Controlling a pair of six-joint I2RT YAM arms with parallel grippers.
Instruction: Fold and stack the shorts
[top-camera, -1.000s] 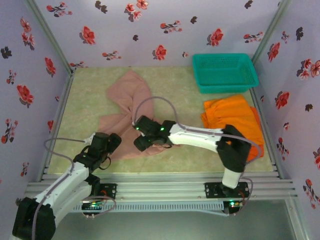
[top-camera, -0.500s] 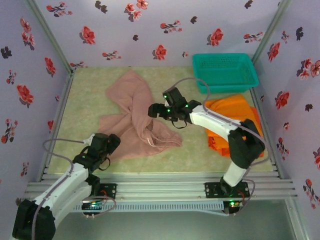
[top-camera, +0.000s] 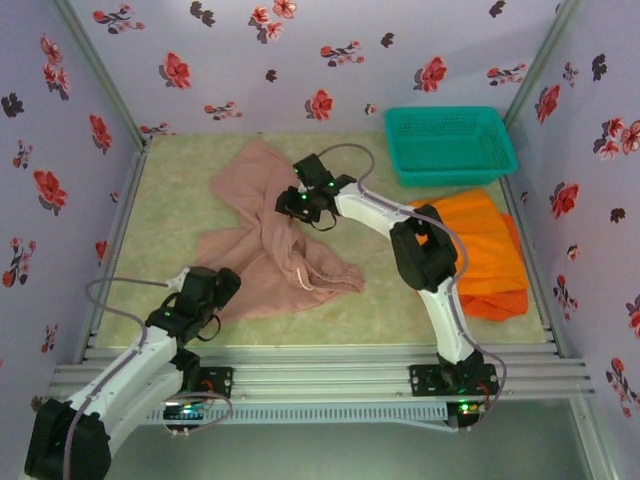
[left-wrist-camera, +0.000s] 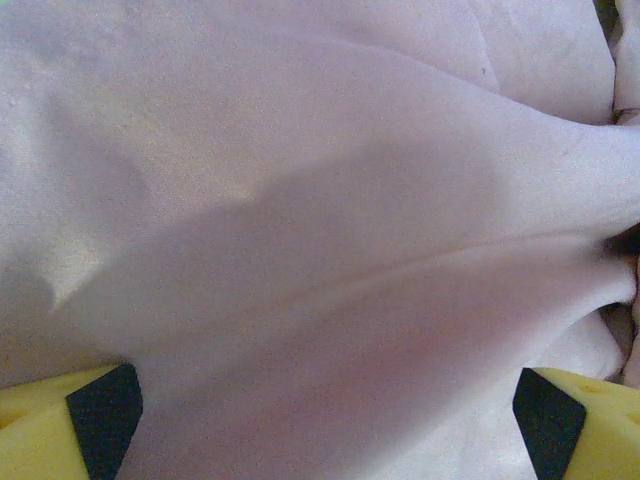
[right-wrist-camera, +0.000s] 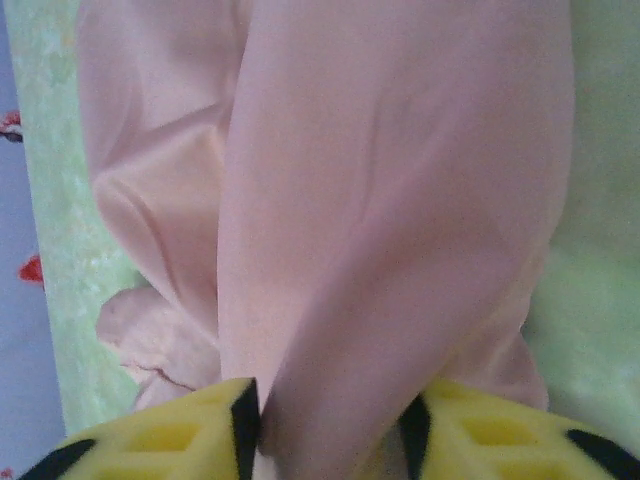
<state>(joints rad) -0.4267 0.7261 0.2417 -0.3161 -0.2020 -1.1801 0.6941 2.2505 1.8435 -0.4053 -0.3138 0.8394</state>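
The dusty pink-brown shorts (top-camera: 262, 240) lie crumpled across the middle-left of the green mat. My right gripper (top-camera: 298, 200) reaches over their far part, and in the right wrist view its yellow fingers (right-wrist-camera: 160, 440) are closing on a raised fold of the pink cloth (right-wrist-camera: 380, 230). My left gripper (top-camera: 213, 291) sits at the near-left edge of the same shorts. It is open wide, with smooth pink cloth (left-wrist-camera: 300, 250) spread under and between its fingers (left-wrist-camera: 50, 430). The orange shorts (top-camera: 470, 245) lie folded in a pile at the right.
A teal mesh basket (top-camera: 450, 145) stands at the back right, just beyond the orange pile. Flowered walls close in the mat on three sides. Bare green mat (top-camera: 180, 190) shows at the left and along the near edge.
The right arm swung from the near edge of the pink shorts up to their far part, and its jaws are closing on a fold. The left arm stayed put.
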